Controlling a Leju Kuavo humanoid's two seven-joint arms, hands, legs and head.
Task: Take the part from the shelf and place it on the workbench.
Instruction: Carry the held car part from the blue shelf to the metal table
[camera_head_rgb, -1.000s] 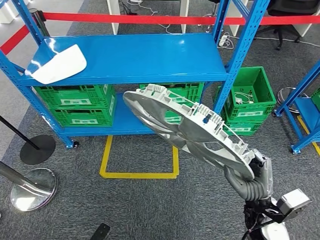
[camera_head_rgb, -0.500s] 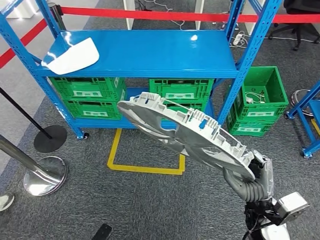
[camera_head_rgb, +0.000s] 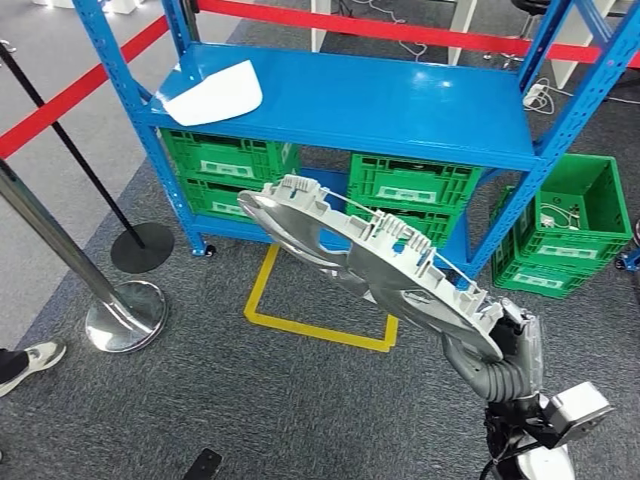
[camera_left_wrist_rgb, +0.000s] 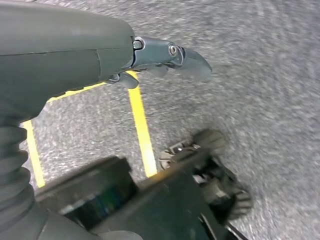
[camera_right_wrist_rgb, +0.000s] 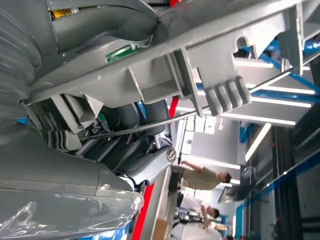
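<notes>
The right robot hand (camera_head_rgb: 504, 352) grips the near end of the long grey part (camera_head_rgb: 370, 262), fingers curled around its edge, and holds it in the air in front of the blue shelf (camera_head_rgb: 377, 100). The part slants up and away from the hand, its far end over the carpet just in front of the shelf's lower level, above the yellow floor marking (camera_head_rgb: 317, 325). A white panel (camera_head_rgb: 215, 93) lies on the shelf's top board at its left end. Green crates (camera_head_rgb: 226, 165) sit under that board, and two more green crates stand stacked on the floor just right of the shelf. The left robot hand (camera_left_wrist_rgb: 166, 52) hangs over the carpet holding nothing, fingers stretched out
</notes>
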